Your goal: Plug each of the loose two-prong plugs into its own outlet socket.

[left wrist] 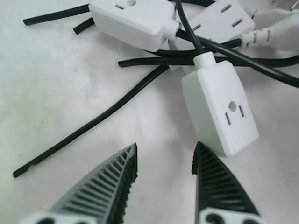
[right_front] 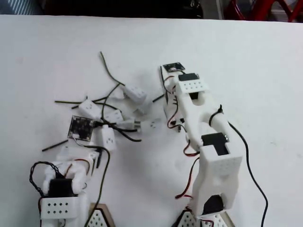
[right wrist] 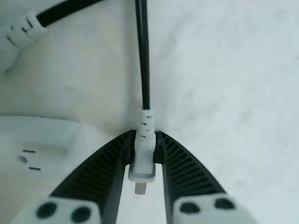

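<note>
Item: two-prong plug [right wrist: 142, 156], white, on a black cord [right wrist: 142, 56]; pinched across its body by the right gripper [right wrist: 144, 140], whose fingers are pressed onto it from both sides, with a short grey stub, apparently a prong, showing at the wrist end and the cord trailing away over the table [right wrist: 233, 93]; the grip is judged to be taken on the body so that the prongs stay free for insertion. Neighbouring socket [right wrist: 32, 149], a white block with its slots upward: laid flat just beside the held plug, and judged the likeliest partner for it. Location of the above: about the middle of the table, at the right edge of the tangle. Nearest socket [left wrist: 219, 107], white, face up, its cord leaving at the far end: set at the near side of the tangle, just beside one finger of the left gripper [left wrist: 166, 149]. That gripper is spread and empty, low over the bare table, and is judged to be stationed there so that the block can be steadied while a plug is pushed in. Two further sockets [left wrist: 133, 18] [left wrist: 224, 18]: lying beyond it, with loose black cords [left wrist: 93, 123] crossed between and under them. The whole cluster [right_front: 113, 116] is gathered left of centre, within reach of both arms
</note>
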`<state>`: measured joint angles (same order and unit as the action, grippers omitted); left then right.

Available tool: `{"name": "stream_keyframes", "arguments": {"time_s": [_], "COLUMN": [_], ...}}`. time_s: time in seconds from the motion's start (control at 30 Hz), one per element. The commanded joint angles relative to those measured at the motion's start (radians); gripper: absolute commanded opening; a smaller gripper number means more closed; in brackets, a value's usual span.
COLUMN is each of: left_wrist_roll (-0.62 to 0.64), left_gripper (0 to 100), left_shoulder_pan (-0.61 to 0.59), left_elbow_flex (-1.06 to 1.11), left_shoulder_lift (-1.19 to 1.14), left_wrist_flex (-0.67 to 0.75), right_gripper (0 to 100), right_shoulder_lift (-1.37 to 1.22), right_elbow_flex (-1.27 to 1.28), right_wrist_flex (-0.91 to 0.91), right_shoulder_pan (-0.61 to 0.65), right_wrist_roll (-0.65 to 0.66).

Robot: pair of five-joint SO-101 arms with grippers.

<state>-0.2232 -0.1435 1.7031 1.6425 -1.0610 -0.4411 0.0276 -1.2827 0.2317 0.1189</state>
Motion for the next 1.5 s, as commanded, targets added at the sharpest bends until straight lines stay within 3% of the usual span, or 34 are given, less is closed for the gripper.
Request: {"name": "stream_keyframes", "arguments": {"time_s": [0.0,0.23,0.87,1.3,1.47], "left_wrist_roll": [0.008,0.008,0.008,0.0,0.003], "left_gripper": [20,20,20,20,20], "left_shoulder_pan": [0.002,0.002,0.002,0.01,0.008], "left_elbow_flex": [-0.006,-0.006,-0.006,-0.012,-0.08], "left_shoulder_lift": [0.012,0.012,0.012,0.012,0.012], "left_wrist_flex": [-0.008,-0.008,-0.008,0.003,0.081], "right_gripper": [1.8,11.5,1.8,1.8,2.0], "right_shoulder_lift": [0.021,0.016,0.038,0.661,0.874], "right_elbow_flex": [-0.041,-0.066,-0.066,0.18,0.281], "right_wrist_flex": [-0.048,-0.111,-0.136,-0.219,-0.217], "right_shoulder_pan": [-0.01,-0.01,-0.008,0.005,0.096], "right_wrist_roll": [0.026,0.089,0.092,0.094,0.084]}}
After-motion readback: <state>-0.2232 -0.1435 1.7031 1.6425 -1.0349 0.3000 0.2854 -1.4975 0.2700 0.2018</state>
